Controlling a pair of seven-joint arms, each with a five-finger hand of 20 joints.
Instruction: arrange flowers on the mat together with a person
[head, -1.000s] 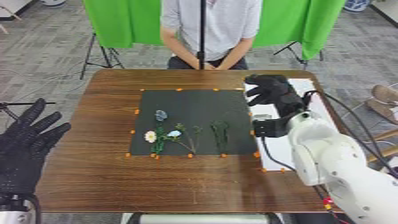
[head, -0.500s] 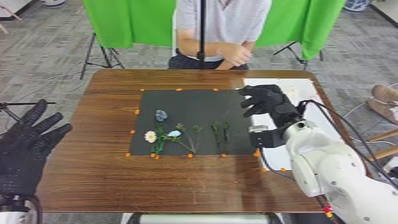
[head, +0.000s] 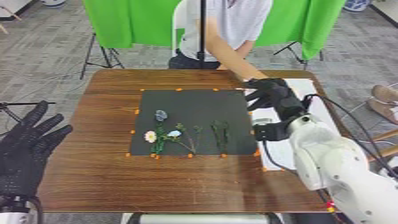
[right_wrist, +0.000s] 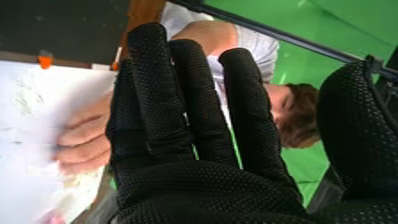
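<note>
Over the boundary of the dark mat and the white sheet, my right hand is held empty; the right wrist view shows that hand with straight fingers. Open and empty, my left hand is off the table's left side. On the mat lie a blue-grey flower, a white daisy, a pale blue flower and green sprigs. A person's arm stretches behind my right hand; the person's hand is over the white sheet near faint plant bits.
Orange markers line the mat. The white sheet runs along the right side of the brown table, beneath my right arm. A thin dark pole stands before the person.
The person's hands have parted, and one arm has reached across the far table edge to the white sheet. My right hand is almost where it was.
</note>
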